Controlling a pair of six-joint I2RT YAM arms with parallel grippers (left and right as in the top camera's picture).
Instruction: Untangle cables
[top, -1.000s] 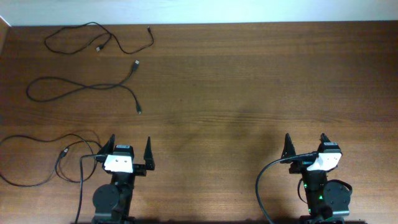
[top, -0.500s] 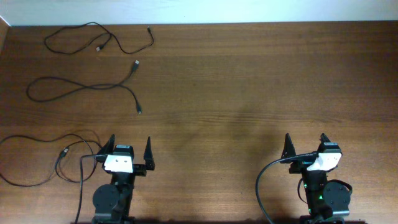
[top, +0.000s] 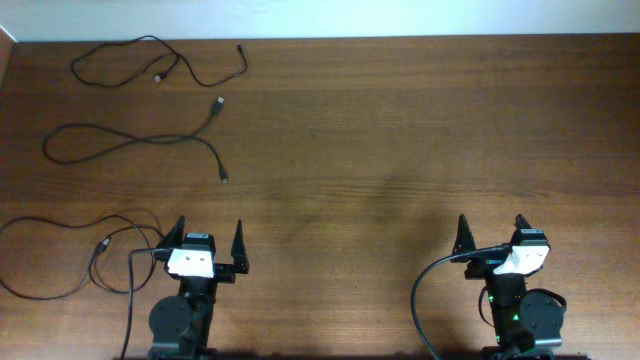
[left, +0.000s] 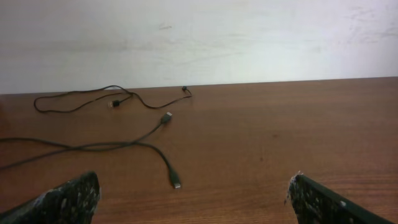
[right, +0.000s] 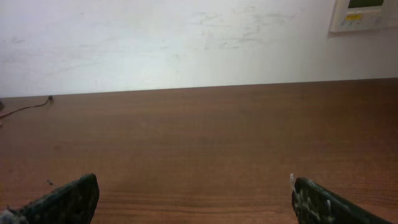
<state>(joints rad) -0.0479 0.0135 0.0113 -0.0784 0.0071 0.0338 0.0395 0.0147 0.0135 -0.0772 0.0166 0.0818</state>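
Left gripper and right gripper sit at the brown wooden counter's near edge, both spread wide and empty. Three thin black cables lie apart along the left edge: nearest cable, middle cable, and far cable by the far-left corner. They look untangled, which likely explains the parked arms.

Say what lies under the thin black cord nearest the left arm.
Only the brown wooden table shows beneath that thin black cord; where it meets the left arm's thick black cable, any overlap is unclear.

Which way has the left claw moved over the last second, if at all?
No. The left claw keeps its spot right of the nearest cable.
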